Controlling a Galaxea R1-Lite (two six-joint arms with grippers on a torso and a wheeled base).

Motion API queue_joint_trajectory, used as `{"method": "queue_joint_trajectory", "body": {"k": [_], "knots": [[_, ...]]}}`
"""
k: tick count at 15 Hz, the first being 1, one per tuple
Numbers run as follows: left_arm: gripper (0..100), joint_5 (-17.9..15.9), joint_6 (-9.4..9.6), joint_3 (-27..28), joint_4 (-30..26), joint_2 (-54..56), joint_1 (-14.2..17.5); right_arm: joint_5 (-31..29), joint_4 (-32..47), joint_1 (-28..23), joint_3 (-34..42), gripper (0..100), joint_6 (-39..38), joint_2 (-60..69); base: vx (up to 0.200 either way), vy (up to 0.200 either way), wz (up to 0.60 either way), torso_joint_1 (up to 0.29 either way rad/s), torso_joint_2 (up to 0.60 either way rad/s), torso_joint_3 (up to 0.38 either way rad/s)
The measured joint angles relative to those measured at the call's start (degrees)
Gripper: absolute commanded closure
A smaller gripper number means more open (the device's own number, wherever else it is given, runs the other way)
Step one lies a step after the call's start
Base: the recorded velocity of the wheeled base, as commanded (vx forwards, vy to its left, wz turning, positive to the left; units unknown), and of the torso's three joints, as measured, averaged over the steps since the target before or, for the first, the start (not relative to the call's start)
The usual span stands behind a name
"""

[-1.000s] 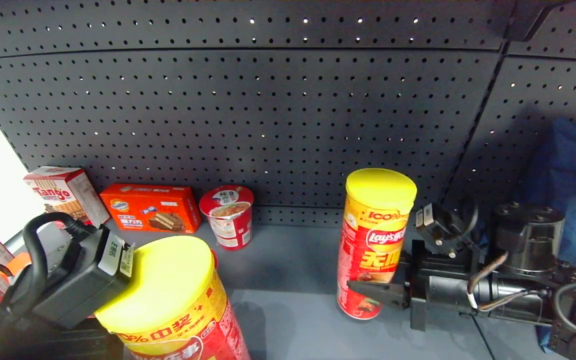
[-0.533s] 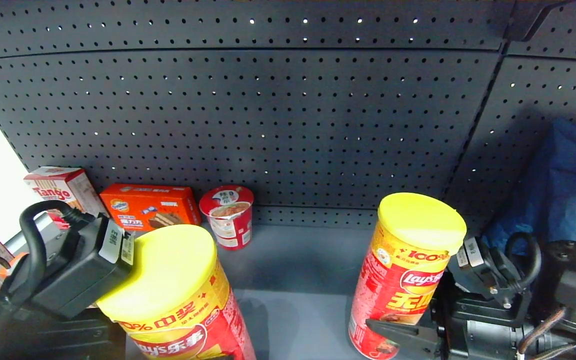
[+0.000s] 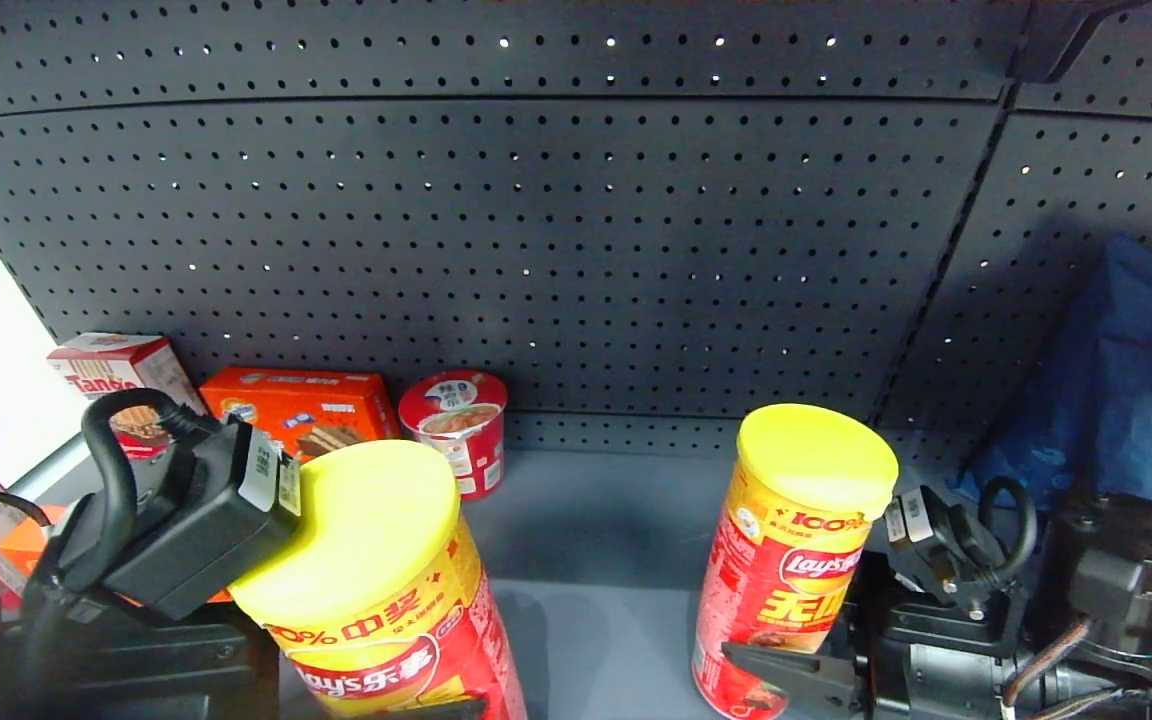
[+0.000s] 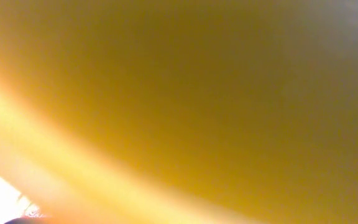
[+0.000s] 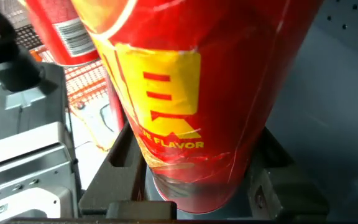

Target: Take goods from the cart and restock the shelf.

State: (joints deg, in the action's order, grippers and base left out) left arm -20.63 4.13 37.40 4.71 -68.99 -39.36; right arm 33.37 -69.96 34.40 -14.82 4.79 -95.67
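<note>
Head view: right pincer (image 3: 751,672) grasps the yellow-lidded, red-labelled right chip can (image 3: 796,560), upright at the shelf (image 3: 596,580) front. Left pincer (image 3: 406,706) grips the tilted left chip can (image 3: 376,580). Noodle cup (image 3: 456,430), orange box (image 3: 301,410) and blue bag (image 3: 1136,380) stand behind.

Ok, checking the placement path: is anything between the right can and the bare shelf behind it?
Nothing visible. The right can faces bare shelf; the cup and the left can are off to its left, the blue bag to its right.

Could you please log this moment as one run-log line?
left gripper: shut on left can | right gripper: shut on right can | shelf back: cup, orange box
</note>
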Motion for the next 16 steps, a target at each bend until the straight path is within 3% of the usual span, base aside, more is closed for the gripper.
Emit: {"method": "queue_joint_trajectory", "body": {"k": [7,8,16], "knots": [[100,-0.1,-0.11,1.2,0.0,-1.7,0.0,0.1,-5.5,-0.5,0.3,100,0.2,-6.4,0.000,0.000,0.00,0.000,0.00,0.000],[100,-0.1,-0.11,1.3,0.0,-1.7,0.0,0.2,-5.7,-0.8,0.5,0,0.5,-6.7,0.000,0.000,0.00,0.000,0.00,0.000],[100,-0.1,-0.01,2.6,0.0,-2.0,-0.3,0.0,-5.4,-2.0,4.7,0,0.3,-4.5,0.000,0.000,0.00,0.000,0.00,0.000]]}}
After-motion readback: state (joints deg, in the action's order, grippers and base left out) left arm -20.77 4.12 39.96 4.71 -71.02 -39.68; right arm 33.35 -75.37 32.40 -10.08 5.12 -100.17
